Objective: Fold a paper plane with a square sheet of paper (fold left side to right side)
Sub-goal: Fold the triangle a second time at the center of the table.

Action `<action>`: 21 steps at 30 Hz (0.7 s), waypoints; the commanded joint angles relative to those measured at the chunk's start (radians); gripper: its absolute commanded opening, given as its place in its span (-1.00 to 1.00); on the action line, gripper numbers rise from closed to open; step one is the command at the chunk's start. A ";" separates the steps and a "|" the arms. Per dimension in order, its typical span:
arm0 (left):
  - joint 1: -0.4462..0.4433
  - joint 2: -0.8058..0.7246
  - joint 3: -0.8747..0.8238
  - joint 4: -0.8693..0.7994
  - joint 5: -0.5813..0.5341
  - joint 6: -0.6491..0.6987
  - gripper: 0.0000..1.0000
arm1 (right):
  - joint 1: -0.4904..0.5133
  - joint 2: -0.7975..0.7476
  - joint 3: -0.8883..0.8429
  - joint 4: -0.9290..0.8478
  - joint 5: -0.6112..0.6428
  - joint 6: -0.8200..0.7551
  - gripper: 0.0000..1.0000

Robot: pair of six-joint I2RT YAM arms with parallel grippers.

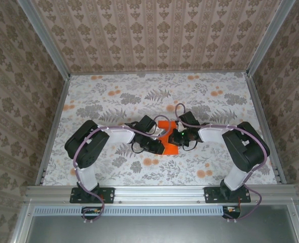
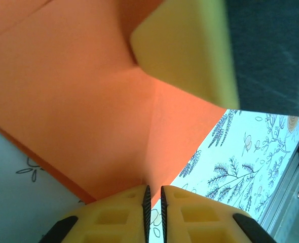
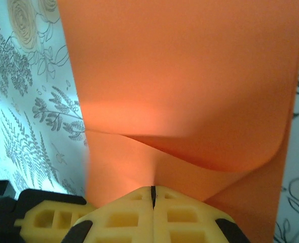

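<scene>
At the middle of the table (image 1: 114, 96), the left gripper (image 2: 153, 200), still slightly open, and right gripper (image 3: 152, 195), shut, are at opposite sides of the orange sheet (image 1: 170, 149), its raised fold running between their jaws, equally near both.

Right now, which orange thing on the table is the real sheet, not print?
The bright solid orange sheet, large, creased and curling up. The rest are small pale-orange flowers printed flat on the tablecloth.

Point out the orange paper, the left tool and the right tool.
orange paper (image 1: 171, 149): top external view, near corner.
left tool (image 2: 153, 190): left wrist view, between fingertips.
right tool (image 3: 152, 189): right wrist view, between fingertips.
</scene>
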 commanded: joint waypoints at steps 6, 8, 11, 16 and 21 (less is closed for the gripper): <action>0.016 -0.002 -0.056 0.025 0.007 -0.019 -0.74 | 0.034 -0.068 -0.029 0.022 -0.029 -0.033 -1.00; 0.015 -0.002 -0.058 0.027 0.007 -0.021 -0.77 | 0.046 -0.055 -0.026 0.042 -0.032 -0.024 -1.00; 0.017 0.000 -0.056 0.025 0.007 -0.021 -0.83 | 0.059 -0.027 -0.016 0.061 -0.033 -0.013 -1.00; 0.016 0.004 -0.055 0.020 0.007 -0.021 -0.89 | 0.072 0.017 0.001 0.056 -0.022 -0.014 -1.00; 0.017 0.004 -0.051 0.009 -0.004 -0.022 -0.92 | 0.072 0.040 0.013 0.006 0.007 -0.036 -1.00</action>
